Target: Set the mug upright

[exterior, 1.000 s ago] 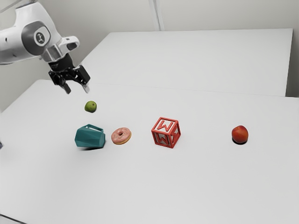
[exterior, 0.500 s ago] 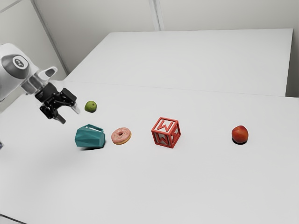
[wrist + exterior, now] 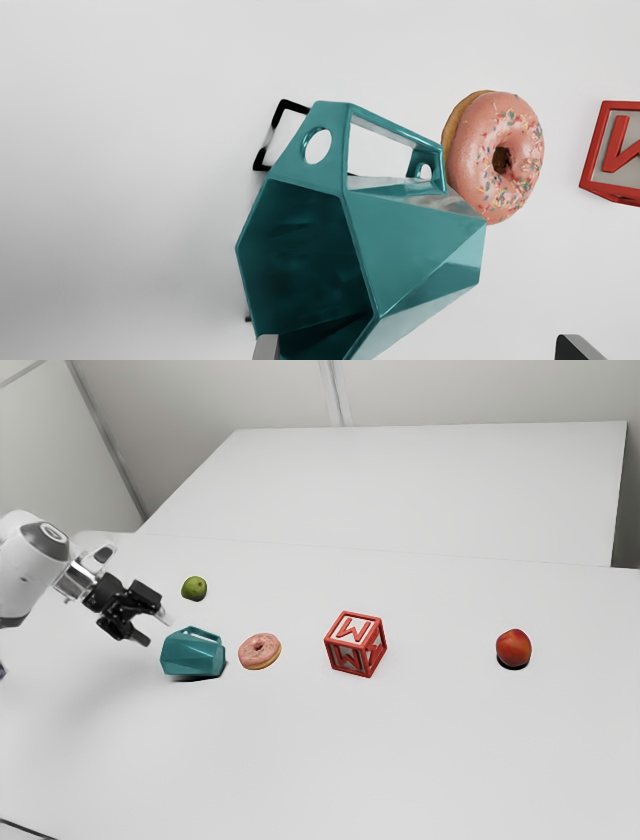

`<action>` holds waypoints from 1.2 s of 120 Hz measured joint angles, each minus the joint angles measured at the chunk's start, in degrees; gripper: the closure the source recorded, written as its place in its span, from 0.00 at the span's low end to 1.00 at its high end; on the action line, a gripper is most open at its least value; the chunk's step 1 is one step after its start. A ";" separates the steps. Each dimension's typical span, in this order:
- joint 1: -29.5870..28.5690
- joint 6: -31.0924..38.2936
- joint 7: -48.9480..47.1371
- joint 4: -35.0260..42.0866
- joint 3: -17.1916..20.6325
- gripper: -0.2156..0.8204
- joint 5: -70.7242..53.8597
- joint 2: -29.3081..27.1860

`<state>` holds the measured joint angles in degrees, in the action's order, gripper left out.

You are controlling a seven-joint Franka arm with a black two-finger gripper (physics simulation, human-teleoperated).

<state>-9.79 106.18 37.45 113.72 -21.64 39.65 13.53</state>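
You're seeing the mug point(image 3: 415, 250) showing teal, darker inside, and the donut point(image 3: 470, 165) wearing pink icing with multicoloured sprinkles. In the exterior view, the green fruit point(image 3: 194, 589) is sitting at the mug's twelve o'clock, the black gripper point(image 3: 155, 630) at ten, and the red-framed, red-lettered block point(image 3: 356, 644) and orange-red peach point(image 3: 514, 649) at three.

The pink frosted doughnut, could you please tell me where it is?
On the exterior view's left side, the pink frosted doughnut lies close beside the faceted teal mug, between it and the red-framed letter block.
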 joint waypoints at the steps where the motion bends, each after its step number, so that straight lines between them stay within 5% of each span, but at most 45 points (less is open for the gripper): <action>1: -0.06 0.02 0.29 -0.01 0.00 0.21 0.29 0.22; 56: -0.47 -3.53 14.67 2.12 0.37 0.21 13.56 4.09; 79: -0.48 -4.77 18.81 2.60 0.37 0.65 14.84 4.47; 92: -0.48 -5.06 20.58 2.37 0.38 0.80 14.98 4.25; 120: -0.49 -5.51 23.40 2.39 0.38 0.92 14.62 1.65; 144: 0.08 -4.08 23.69 2.82 1.84 0.95 9.51 -6.00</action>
<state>-9.71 102.10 61.14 116.55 -19.81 49.16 7.53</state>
